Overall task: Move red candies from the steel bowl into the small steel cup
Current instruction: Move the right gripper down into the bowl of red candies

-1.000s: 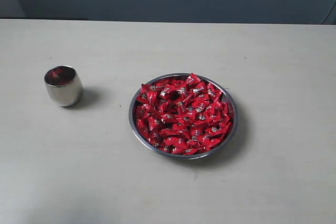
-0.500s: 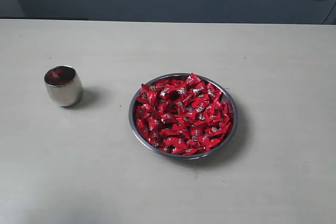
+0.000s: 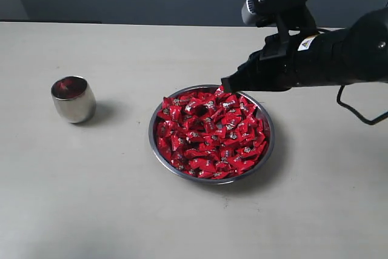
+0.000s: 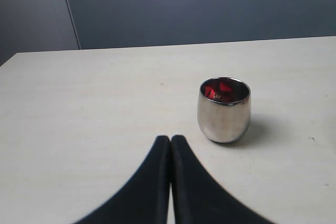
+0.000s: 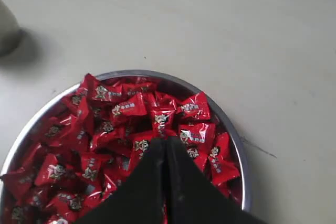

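Pale table (image 3: 121,210); red candies (image 3: 209,131) in steel bowl (image 3: 211,181), marks unreadable.

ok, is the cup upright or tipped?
Upright: the small steel cup stands on its base on the table, mouth up, with something red showing inside.

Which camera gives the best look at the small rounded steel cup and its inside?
The left wrist view: the small rounded polished steel cup stands close and upright, red showing inside its mouth. The exterior view shows the cup whole but small, its inside reddish. The right wrist view catches only a blurred sliver at the frame's edge.
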Available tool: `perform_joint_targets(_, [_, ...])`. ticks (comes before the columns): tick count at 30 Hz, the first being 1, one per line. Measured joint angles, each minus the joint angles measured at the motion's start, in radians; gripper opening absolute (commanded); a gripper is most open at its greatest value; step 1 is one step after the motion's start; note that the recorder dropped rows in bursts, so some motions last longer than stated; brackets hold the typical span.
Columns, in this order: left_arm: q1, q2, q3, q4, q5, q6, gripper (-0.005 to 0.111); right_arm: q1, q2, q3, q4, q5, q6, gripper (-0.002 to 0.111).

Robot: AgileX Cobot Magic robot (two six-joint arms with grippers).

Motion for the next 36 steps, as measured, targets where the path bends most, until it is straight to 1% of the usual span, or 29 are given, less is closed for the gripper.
perform_joint_targets(3, [0.0,0.0,0.0,0.0,0.0,0.0,0.0,0.0,0.012,0.032,0.004,-0.04,-0.009,-0.001])
perform_joint_targets(14, [0.0,0.0,0.0,0.0,0.0,0.0,0.0,0.0,0.154,0.038,0.011,-0.078,-0.018,-0.001])
perform_joint_targets(23, [0.0,0.0,0.0,0.0,0.0,0.0,0.0,0.0,0.225,-0.034,0.062,0.102,-0.021,-0.001])
perform_joint_targets(25, [0.0,0.0,0.0,0.0,0.0,0.0,0.0,0.0,0.233,-0.057,0.064,0.15,-0.026,0.003])
perform_joint_targets(28, [0.0,0.0,0.0,0.0,0.0,0.0,0.0,0.0,0.238,-0.087,0.068,0.203,-0.048,0.017])
perform_joint_targets(29, [0.0,0.0,0.0,0.0,0.0,0.0,0.0,0.0,0.24,-0.092,0.068,0.211,-0.052,0.025])
perform_joint_targets(32, [0.0,0.0,0.0,0.0,0.0,0.0,0.0,0.0,0.24,-0.102,0.068,0.219,-0.057,0.038])
perform_joint_targets(33, [0.0,0.0,0.0,0.0,0.0,0.0,0.0,0.0,0.242,-0.104,0.068,0.219,-0.058,0.039])
perform_joint_targets(36, [0.0,0.0,0.0,0.0,0.0,0.0,0.0,0.0,0.256,-0.106,0.071,0.217,-0.058,0.035])
